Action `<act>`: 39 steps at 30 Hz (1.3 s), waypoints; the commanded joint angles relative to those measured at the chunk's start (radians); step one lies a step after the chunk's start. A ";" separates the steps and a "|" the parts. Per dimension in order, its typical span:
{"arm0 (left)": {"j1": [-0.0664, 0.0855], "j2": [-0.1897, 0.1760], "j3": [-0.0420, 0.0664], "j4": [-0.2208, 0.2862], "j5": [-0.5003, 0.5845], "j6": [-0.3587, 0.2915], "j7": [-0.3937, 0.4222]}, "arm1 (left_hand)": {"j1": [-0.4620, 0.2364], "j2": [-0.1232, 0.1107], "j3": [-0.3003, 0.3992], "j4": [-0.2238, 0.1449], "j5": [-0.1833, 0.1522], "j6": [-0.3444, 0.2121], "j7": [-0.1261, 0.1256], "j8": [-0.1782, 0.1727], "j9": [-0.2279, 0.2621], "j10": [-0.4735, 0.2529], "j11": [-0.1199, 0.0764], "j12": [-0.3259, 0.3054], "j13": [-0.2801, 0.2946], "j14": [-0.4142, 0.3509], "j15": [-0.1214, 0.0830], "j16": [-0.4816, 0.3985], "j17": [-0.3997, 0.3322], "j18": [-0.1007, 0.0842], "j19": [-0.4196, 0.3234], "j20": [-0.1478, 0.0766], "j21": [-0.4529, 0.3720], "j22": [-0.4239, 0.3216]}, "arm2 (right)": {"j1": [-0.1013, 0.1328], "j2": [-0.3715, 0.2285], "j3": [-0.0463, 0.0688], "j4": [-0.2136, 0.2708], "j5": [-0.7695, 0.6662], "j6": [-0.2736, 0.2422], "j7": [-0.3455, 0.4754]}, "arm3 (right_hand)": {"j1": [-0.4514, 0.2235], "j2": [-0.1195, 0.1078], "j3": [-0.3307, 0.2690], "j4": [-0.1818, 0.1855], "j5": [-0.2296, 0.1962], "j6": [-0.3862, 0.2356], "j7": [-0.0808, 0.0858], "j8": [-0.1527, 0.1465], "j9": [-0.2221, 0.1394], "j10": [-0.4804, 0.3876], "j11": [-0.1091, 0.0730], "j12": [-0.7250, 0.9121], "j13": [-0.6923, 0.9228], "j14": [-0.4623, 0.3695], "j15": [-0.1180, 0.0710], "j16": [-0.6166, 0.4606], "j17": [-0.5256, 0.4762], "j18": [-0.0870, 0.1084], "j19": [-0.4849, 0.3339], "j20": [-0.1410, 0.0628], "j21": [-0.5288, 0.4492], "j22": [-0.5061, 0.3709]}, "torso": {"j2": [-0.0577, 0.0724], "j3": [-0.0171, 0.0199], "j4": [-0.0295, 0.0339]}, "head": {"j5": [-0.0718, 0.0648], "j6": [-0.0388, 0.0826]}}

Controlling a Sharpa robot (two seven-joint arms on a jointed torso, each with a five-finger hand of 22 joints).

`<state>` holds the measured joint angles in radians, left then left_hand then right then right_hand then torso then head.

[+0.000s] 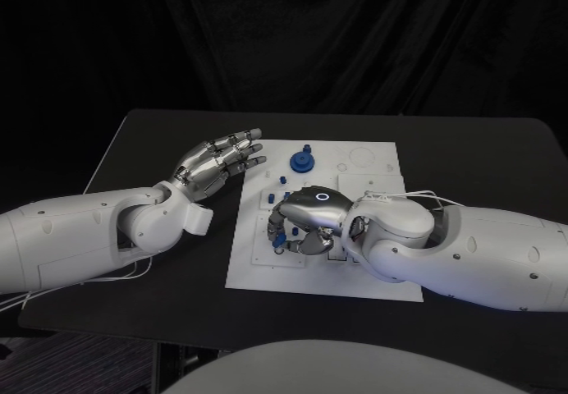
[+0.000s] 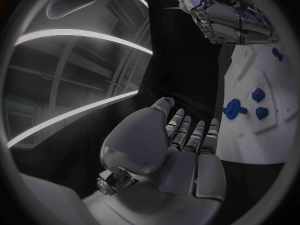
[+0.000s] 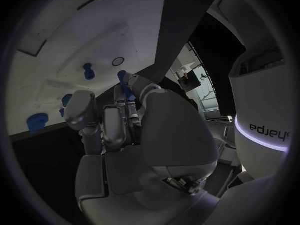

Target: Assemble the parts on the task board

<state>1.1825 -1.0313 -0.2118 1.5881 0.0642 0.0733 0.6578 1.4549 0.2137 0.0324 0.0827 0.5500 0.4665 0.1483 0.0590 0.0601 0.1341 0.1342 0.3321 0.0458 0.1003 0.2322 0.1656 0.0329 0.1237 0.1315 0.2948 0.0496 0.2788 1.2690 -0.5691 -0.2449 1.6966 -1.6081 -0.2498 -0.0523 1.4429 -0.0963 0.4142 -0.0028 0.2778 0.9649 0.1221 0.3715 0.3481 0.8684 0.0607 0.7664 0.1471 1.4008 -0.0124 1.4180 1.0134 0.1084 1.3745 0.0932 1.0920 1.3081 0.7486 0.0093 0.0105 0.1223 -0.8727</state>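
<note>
Centrally, task board (image 1: 355, 279) bearing blue parts (image 1: 304, 158)

We see the white task board (image 1: 377, 176) lying flat mid-table, long side running away from us. A round blue part (image 1: 304, 159) with a knob on top stands near its far left corner. Several small blue parts (image 1: 277, 199) sit along the left side, nearer us. One more blue part (image 3: 124, 80) sits at the right hand's fingertips; can't tell whether it's gripped.
</note>
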 commanded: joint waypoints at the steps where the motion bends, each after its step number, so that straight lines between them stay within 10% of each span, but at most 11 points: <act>1: -0.002 0.002 0.001 0.002 0.003 0.002 0.008 | -0.011 -0.001 0.007 0.001 0.006 0.005 0.000 0.003 0.001 0.005 0.005 0.004 0.001 0.006 0.004 0.005 0.001 0.001 0.005 -0.002 0.004 -0.001 | -0.007 0.010 0.000 -0.008 -0.040 0.042 -0.003 | -0.006 0.000 0.002 -0.003 0.007 0.007 0.002 -0.002 0.021 0.007 0.000 -0.007 0.001 0.006 0.000 0.004 0.008 -0.007 0.007 0.001 0.007 0.131 | 0.001 -0.0009 0.0014 | 0.000 0.000; 39: -0.008 0.014 0.001 -0.008 0.002 0.013 -0.001 | -0.012 -0.001 0.011 0.000 0.006 0.004 0.002 0.003 0.001 0.005 0.007 0.006 0.001 0.006 0.004 0.005 0.001 0.001 0.006 -0.002 0.004 -0.001 | -0.018 0.020 0.000 -0.022 -0.102 0.094 -0.071 | -0.008 0.000 0.001 -0.011 0.019 0.022 0.000 -0.009 0.036 0.020 -0.002 -0.031 -0.002 -0.003 -0.002 -0.007 -0.019 -0.002 -0.002 -0.002 -0.016 0.123 | 0.000 -0.0005 0.0015 | -0.004 0.000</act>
<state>1.1761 -1.0188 -0.2119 1.5794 0.0643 0.0741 0.6514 1.4549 0.2137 0.0394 0.0812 0.5500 0.4664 0.1483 0.0590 0.0597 0.1366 0.1367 0.3320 0.0455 0.1003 0.2322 0.1655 0.0326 0.1236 0.1314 0.2947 0.0495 0.2789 1.2548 -0.5489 -0.2443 1.6758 -1.6913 -0.1732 -0.0935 1.4380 -0.1017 0.4165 -0.0060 0.2908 0.9745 0.1137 0.3612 0.3787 0.8824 0.0605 0.7403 0.1460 1.4042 -0.0159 1.4174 0.9952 0.1090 1.3786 0.0901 1.0793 1.3081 0.7485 0.0087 0.0121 0.1182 -0.8728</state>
